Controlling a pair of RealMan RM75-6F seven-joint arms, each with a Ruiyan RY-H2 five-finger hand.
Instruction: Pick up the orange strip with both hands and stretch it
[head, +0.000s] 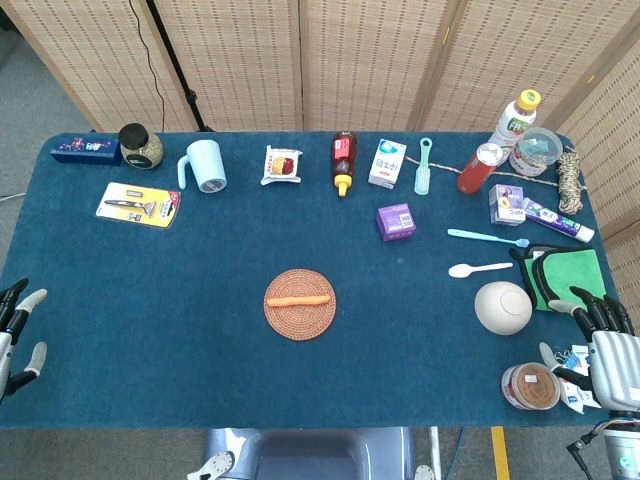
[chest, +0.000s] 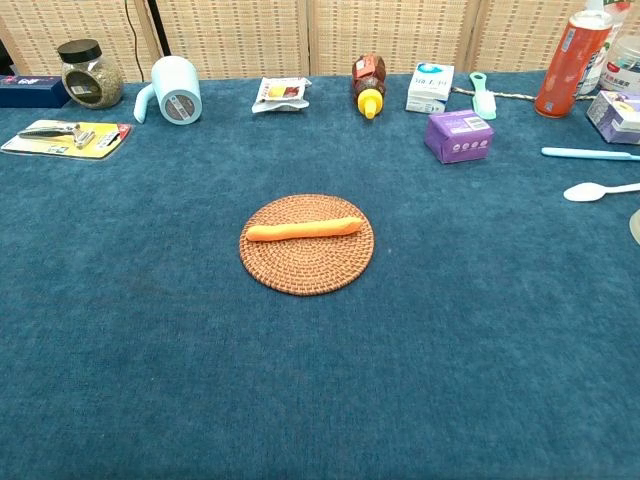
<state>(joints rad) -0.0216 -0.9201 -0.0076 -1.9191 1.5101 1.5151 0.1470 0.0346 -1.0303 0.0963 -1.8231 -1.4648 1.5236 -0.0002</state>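
From the head view, my left hand (head: 18, 330) and right hand (head: 600, 345) sit empty with fingers apart at the tabletop's side edges, the orange strip (head: 298, 300) mid-table on the woven mat (head: 300, 322). Chest view shows no hands, just the strip (chest: 303, 229) lying crosswise, so I'd pinch each end evenly, then pull.

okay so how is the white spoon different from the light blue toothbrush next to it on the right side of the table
The white spoon is shorter and thicker, with a broad oval bowl at its left end; the light blue toothbrush is longer and thinner, with a small head at its right end. The spoon lies nearer the robot, the toothbrush farther back. Both lie flat on the blue tablecloth, roughly crosswise, untouched by either hand.
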